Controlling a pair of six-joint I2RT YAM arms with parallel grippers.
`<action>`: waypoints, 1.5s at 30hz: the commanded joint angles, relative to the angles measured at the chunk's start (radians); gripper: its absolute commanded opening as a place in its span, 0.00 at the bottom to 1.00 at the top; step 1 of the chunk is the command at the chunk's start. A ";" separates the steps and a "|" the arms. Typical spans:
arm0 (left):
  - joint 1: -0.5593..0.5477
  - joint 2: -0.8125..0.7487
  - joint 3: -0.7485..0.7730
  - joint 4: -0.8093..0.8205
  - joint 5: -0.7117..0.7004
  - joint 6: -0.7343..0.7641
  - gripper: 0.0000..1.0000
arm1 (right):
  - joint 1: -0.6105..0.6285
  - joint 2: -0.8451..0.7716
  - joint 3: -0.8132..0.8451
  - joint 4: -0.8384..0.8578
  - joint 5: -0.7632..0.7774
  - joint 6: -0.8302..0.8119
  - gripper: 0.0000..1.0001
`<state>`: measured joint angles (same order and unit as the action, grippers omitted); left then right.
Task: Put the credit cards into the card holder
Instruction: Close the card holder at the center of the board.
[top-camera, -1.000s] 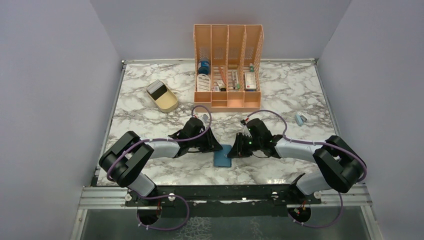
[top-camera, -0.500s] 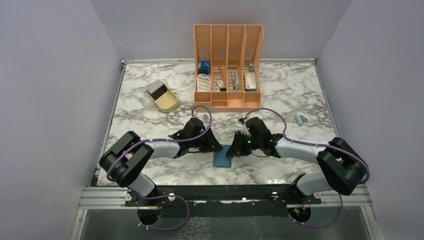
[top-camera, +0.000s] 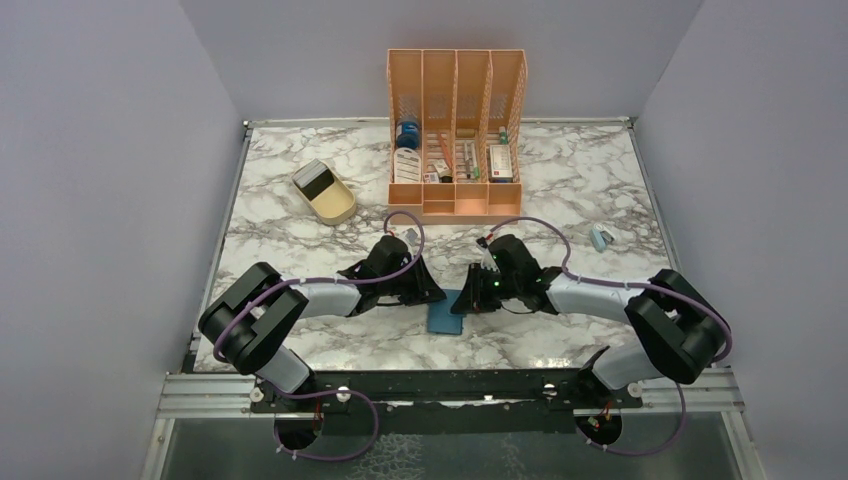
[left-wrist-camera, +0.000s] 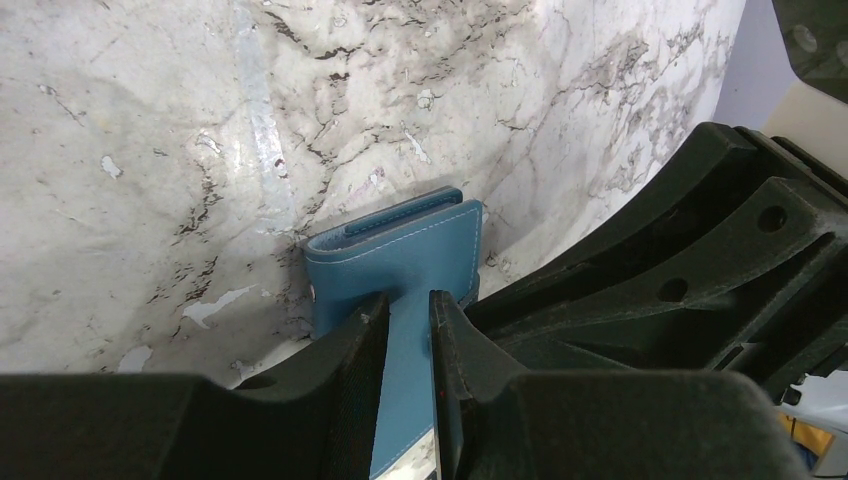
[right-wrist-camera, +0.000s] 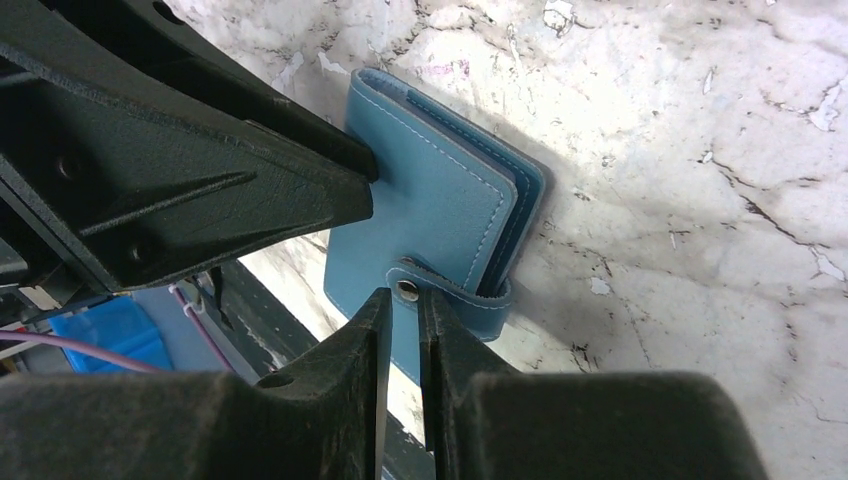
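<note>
- Near the table (top-camera: 560, 190) edge: card holder (top-camera: 443, 318) lies flat, snapped shut, open marble around it.
- Left arm (top-camera: 320, 297) and right arm (top-camera: 590, 295) reach low, elbows out. Left tool (left-wrist-camera: 408, 310) sits on the cover, right tool (right-wrist-camera: 405, 305) at the snap tab (right-wrist-camera: 450, 292). Jaws slit-narrow, grip unclear.
- Farther left: credit cards (top-camera: 318, 180) in tray (top-camera: 338, 208).

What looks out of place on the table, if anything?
Nothing spilled or damaged. The card holder lies flat with its snap tab fastened, so nothing can go in yet. A small pale blue item lies alone near the right edge, away from the orange organiser.

One card holder (top-camera: 444, 314), organiser (top-camera: 457, 208), tray (top-camera: 341, 211)
</note>
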<state>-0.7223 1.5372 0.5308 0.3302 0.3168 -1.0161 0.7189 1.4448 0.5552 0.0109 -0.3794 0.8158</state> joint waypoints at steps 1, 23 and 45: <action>-0.016 0.037 -0.024 -0.102 -0.068 0.017 0.26 | 0.006 0.029 0.010 0.037 0.017 0.006 0.16; -0.023 -0.014 -0.052 -0.077 -0.062 -0.006 0.26 | 0.074 0.083 0.124 -0.175 0.193 -0.040 0.13; -0.023 -0.007 -0.068 -0.032 -0.033 -0.020 0.25 | 0.144 0.237 0.318 -0.494 0.405 -0.101 0.10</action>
<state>-0.7296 1.5143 0.5041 0.3511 0.2947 -1.0344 0.8497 1.6035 0.8864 -0.4114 -0.1257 0.7467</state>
